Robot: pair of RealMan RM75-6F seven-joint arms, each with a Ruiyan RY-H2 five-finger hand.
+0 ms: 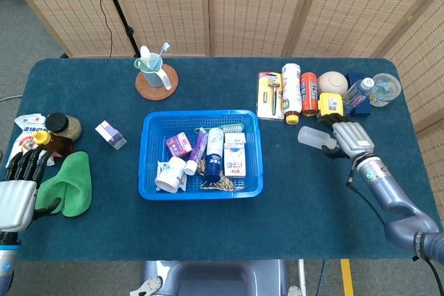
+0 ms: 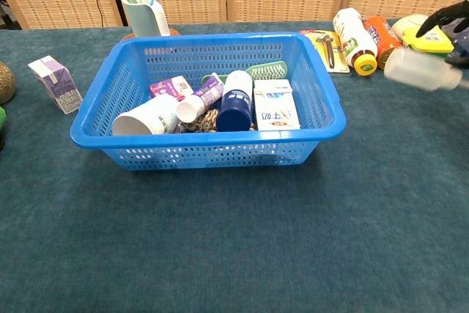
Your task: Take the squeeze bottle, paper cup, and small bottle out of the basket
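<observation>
Now | squeeze bottle (image 1: 311, 136) was held by right hand (image 1: 349, 137), fingers wrapped round it, right of blue basket (image 1: 151, 124) | paper cup (image 1: 171, 175) and small bottle (image 1: 214, 151) were lying inside basket | left hand (image 1: 18, 188) was kept far left of basket, fingers held narrowly apart, nothing gripped

open-topped basket (image 1: 149, 164), crowded inside, bare cloth (image 2: 234, 240) in front

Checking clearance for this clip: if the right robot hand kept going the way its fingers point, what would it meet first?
The right robot hand holds the squeeze bottle, pointing toward the basket. Bare table lies between, so the basket rim comes first, though height is unclear.
</observation>
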